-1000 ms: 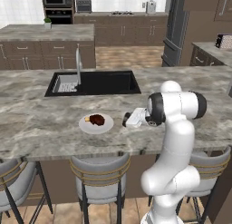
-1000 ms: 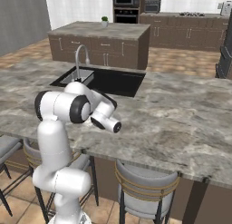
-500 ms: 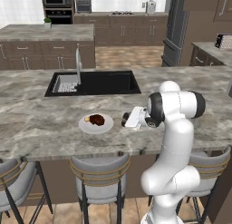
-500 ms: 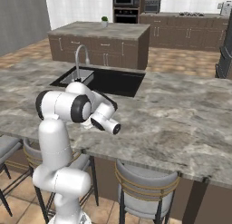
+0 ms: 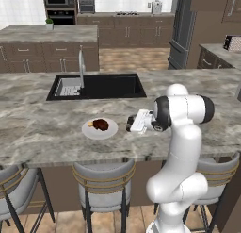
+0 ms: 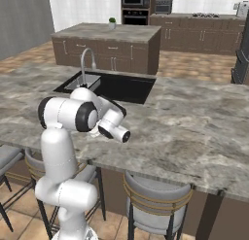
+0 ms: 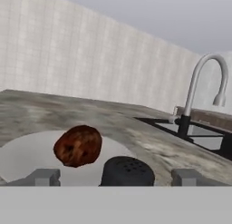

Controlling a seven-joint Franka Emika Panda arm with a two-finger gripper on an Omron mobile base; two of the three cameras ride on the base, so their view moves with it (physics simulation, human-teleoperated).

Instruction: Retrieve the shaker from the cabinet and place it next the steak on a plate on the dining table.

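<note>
The steak (image 5: 100,124) lies on the plate (image 5: 89,131), and just right of it the shaker (image 5: 128,124) stands on the worktop (image 5: 42,123). So the placing looks done. The tool (image 5: 132,123) is released, fingertips wide of the shaker (only backing away remains). The hand view adds the shaker's dotted top.

I can read no writing anywhere from where I stand. No label, brand, number or sign is legible on anything around me in this kitchen.
</note>
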